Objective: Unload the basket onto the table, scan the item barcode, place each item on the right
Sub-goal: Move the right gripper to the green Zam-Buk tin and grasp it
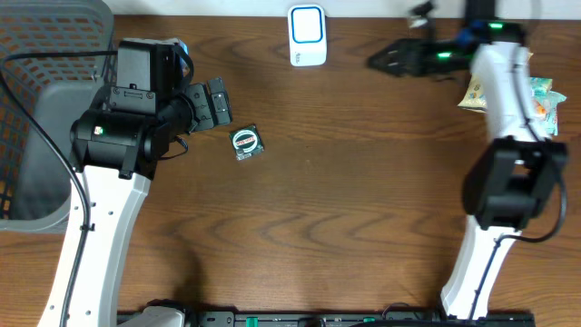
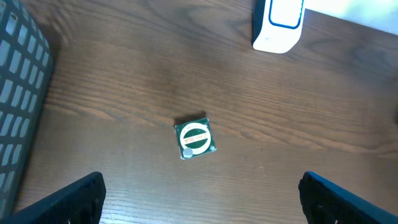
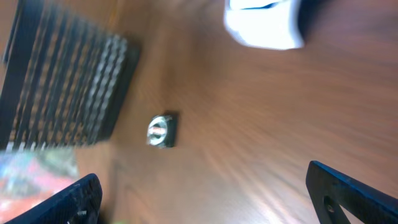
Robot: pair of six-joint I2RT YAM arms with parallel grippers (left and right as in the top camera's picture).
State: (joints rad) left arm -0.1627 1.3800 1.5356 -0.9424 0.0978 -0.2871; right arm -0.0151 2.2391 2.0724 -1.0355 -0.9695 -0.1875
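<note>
The item [image 1: 245,143] is a small square packet with a green and white round label, lying flat on the wooden table. It shows near the middle of the left wrist view [image 2: 195,137] and, blurred, in the right wrist view [image 3: 163,130]. A white and blue scanner [image 1: 307,34] stands at the table's far edge [image 2: 278,25] [image 3: 264,25]. My left gripper [image 1: 221,103] hovers open just left of the item, nothing between its fingers [image 2: 202,190]. My right gripper [image 1: 377,60] is open and empty at the far right of the scanner [image 3: 202,190].
A grey mesh basket [image 1: 45,100] fills the left side [image 2: 18,93] [image 3: 68,87]. Colourful snack packets [image 1: 543,95] lie at the right edge behind the right arm. The right wrist view is motion-blurred.
</note>
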